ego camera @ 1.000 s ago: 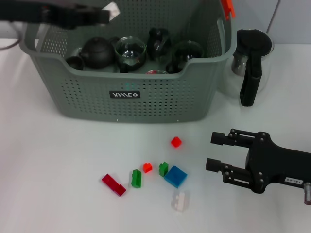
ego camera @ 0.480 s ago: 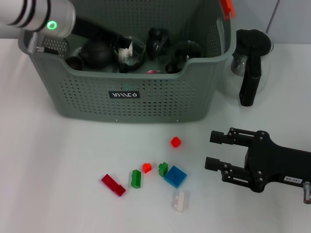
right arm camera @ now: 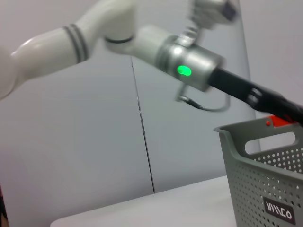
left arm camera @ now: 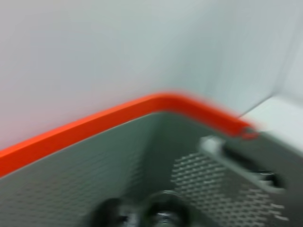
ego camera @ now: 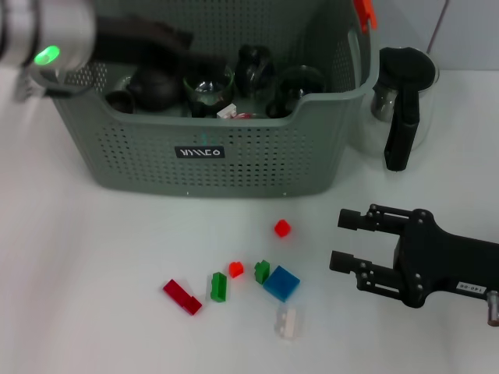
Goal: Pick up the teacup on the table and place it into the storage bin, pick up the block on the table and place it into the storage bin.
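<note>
The grey perforated storage bin (ego camera: 257, 156) stands at the back of the table and holds a black teapot (ego camera: 154, 82), a small dark teacup (ego camera: 119, 100) and glass cups. A small white block (ego camera: 226, 111) lies inside it near the front wall. My left gripper (ego camera: 183, 47) hangs blurred over the bin's left half. Loose blocks lie on the table in front: red (ego camera: 282, 227), blue (ego camera: 281, 283), green (ego camera: 219, 287), dark red (ego camera: 182, 296) and white (ego camera: 289, 322). My right gripper (ego camera: 347, 243) stands open just right of them, holding nothing. The left wrist view shows the storage bin (left arm camera: 213, 179) from inside.
A glass jug with a black handle (ego camera: 401, 109) stands right of the bin. The bin has an orange clip (ego camera: 365, 12) on its far right rim. The right wrist view shows my left arm (right arm camera: 189, 61) above the bin's corner (right arm camera: 265, 189).
My left arm has swung down over the bin. The white block that was at its tip has dropped lower and now lies inside the bin. The right arm has not moved.
</note>
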`<state>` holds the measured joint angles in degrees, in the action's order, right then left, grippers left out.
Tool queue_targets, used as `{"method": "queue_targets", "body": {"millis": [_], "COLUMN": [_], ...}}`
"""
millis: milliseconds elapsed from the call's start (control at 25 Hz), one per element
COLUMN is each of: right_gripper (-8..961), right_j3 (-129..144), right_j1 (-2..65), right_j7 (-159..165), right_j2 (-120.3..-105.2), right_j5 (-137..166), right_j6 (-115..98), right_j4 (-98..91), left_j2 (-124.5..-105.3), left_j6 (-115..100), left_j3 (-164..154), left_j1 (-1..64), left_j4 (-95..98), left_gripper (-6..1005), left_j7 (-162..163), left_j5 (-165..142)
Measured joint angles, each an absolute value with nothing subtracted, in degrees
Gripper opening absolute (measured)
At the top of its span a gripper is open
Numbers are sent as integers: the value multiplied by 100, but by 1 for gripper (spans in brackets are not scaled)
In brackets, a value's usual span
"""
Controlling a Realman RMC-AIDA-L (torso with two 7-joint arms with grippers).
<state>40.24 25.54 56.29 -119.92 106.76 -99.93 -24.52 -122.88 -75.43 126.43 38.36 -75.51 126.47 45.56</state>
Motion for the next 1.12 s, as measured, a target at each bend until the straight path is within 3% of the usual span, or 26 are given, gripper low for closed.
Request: {"method": "queue_targets", "body": {"millis": [40, 240, 400, 640, 1120], "right_gripper": [624, 624, 624, 625, 624], "right_j3": [4024, 4026, 4025, 4025, 4026], "right_j1": [2553, 2549, 2554, 2563, 2543], "right_j7": [5630, 5633, 5634, 5672, 5714], "right_j2": [-11990, -11989, -11988, -11988, -11988], "right_j5": [10675, 10682, 10701, 10705, 10688], "right_j6": [-9994, -9963, -9949, -9940, -9939], "right_j4": [-2452, -2452, -2455, -2454, -2464], "left_j2": [-12411, -12420, -12392, -12406, -12393], "left_j6": [-8262, -9158, -9709, -9737, -9553], "left_j3": [12801, 13134, 13335, 13371, 13377], "left_j1": [2957, 1799, 1256, 936, 1382], "left_j4": [-8373, -8141, -7074, -5950, -5347], "left_gripper": [549, 691, 772, 811, 802], "left_j7": [11939, 10274, 8496, 6954, 8263], "left_j5": [5478, 6670, 6935, 6684, 5438]}}
